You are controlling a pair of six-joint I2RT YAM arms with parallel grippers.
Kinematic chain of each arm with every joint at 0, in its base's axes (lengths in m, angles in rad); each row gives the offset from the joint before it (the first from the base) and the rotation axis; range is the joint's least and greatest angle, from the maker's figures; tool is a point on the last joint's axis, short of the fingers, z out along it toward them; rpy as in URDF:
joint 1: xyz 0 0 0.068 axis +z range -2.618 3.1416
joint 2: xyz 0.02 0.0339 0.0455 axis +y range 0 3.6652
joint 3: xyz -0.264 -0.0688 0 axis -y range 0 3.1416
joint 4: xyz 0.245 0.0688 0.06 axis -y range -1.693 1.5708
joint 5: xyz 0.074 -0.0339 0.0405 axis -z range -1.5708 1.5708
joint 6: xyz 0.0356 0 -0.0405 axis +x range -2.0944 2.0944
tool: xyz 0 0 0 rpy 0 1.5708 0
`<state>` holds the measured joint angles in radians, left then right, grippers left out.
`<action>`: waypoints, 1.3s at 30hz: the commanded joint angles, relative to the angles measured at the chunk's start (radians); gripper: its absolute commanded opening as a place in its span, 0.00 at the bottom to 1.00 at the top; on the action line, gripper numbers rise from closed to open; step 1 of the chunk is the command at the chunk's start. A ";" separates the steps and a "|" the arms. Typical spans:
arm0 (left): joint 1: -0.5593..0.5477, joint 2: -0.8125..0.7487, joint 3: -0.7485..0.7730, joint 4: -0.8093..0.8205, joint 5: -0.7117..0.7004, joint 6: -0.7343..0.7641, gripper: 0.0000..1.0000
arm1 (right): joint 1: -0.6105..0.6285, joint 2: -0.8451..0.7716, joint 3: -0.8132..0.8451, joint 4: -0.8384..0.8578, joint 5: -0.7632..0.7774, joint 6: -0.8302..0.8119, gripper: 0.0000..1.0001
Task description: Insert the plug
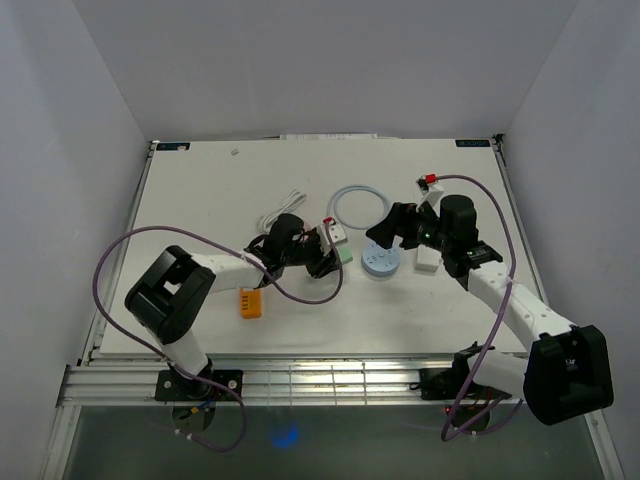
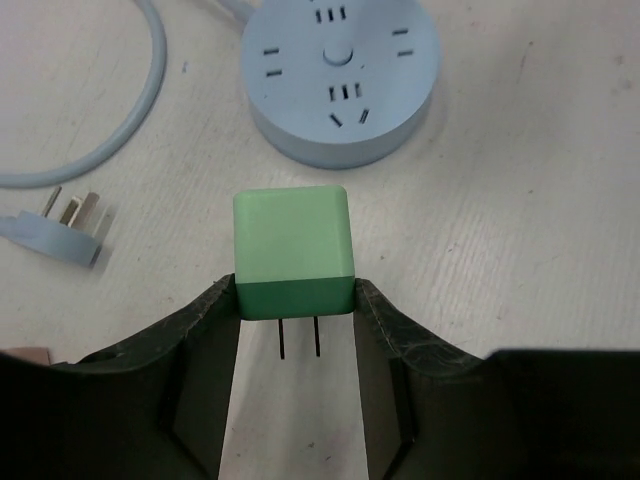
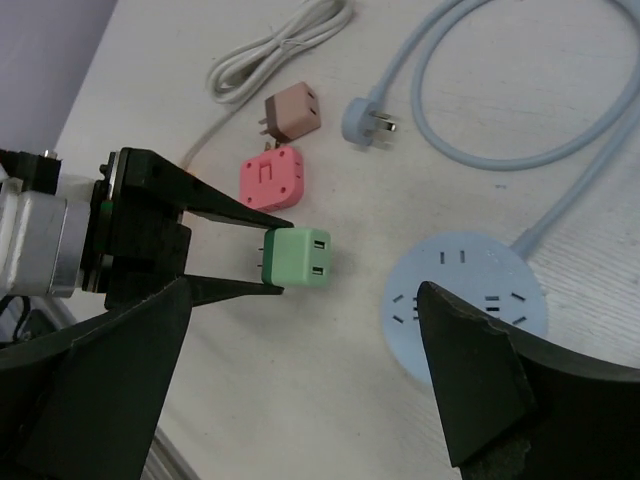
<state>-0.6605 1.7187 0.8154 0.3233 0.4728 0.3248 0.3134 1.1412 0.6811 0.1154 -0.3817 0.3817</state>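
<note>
While left pincer [image 2: 295,292] clamps green plug [image 2: 292,235], round socket [image 2: 340,75] sits just ahead, unfilled; prongs [image 2: 300,338] face back into pincer. Right pincer [image 3: 305,300] apart, empty. Grasp done; insertion left.

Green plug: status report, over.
Left gripper shut on green plug, prongs pointing back into the gripper. Right gripper open beside round socket. Plug short of socket, not inserted. Nothing between them.
</note>
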 commanded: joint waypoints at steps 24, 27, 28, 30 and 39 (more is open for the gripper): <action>-0.050 -0.238 -0.177 0.339 0.135 0.031 0.41 | 0.079 0.219 0.090 0.059 -0.318 0.180 0.76; -0.051 -0.241 -0.182 0.341 0.145 0.033 0.41 | 0.087 0.233 0.090 0.084 -0.321 0.194 0.72; -0.051 -0.243 -0.182 0.341 0.148 0.031 0.41 | 0.087 0.236 0.092 0.087 -0.319 0.198 0.68; -0.053 -0.248 -0.186 0.344 0.168 0.034 0.41 | 0.089 0.239 0.094 0.095 -0.318 0.201 0.65; -0.059 -0.238 -0.191 0.355 0.178 0.028 0.48 | 0.092 0.239 0.104 0.090 -0.350 0.197 0.14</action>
<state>-0.7097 1.5196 0.6281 0.6445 0.6033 0.3542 0.3992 1.3830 0.7383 0.1680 -0.6968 0.5873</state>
